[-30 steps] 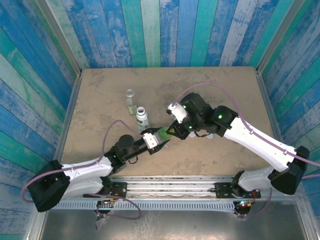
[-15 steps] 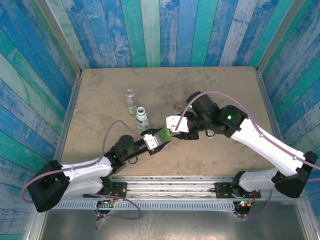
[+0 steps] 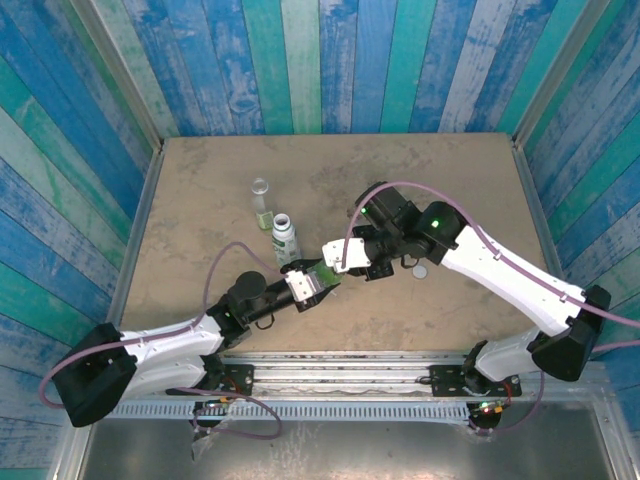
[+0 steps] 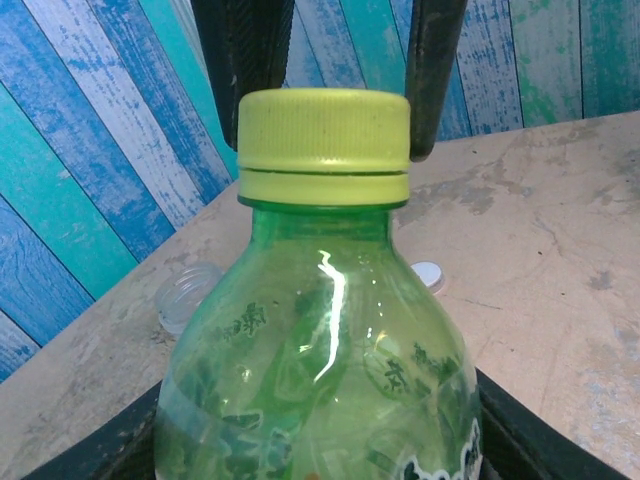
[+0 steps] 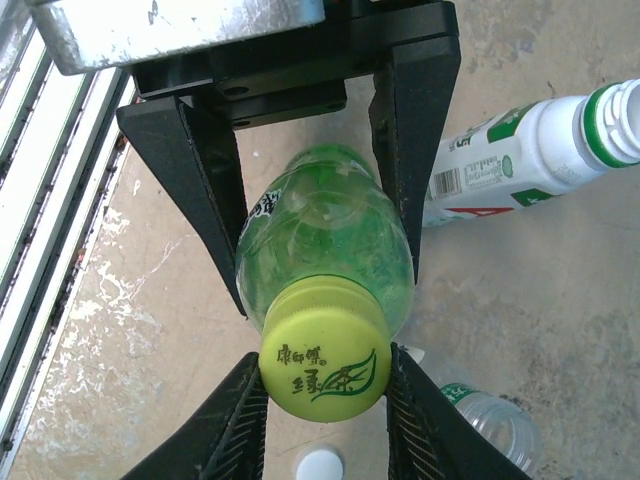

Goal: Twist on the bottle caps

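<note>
My left gripper (image 3: 312, 281) is shut on the body of the translucent green bottle (image 3: 322, 272), which points toward the right arm. The bottle (image 4: 320, 350) carries a yellow-green cap (image 4: 323, 145) on its neck. My right gripper (image 5: 325, 368) is shut on that cap (image 5: 325, 350), with a ribbed finger pressed against each side. A white-labelled bottle (image 3: 284, 237) with no cap stands just behind the left gripper. A clear bottle (image 3: 261, 203) stands farther back. A white cap (image 3: 421, 270) lies on the table right of the right wrist.
Another clear bottle (image 5: 490, 422) lies on the table under the right gripper. The tan table (image 3: 200, 180) is walled by blue striped panels (image 3: 300, 60), and a metal rail (image 3: 340, 365) runs along its near edge.
The right wrist has turned about the cap and shifted toward the left gripper. Its jaws opened briefly, then closed on the cap again. The left gripper and the bottle stayed put.
</note>
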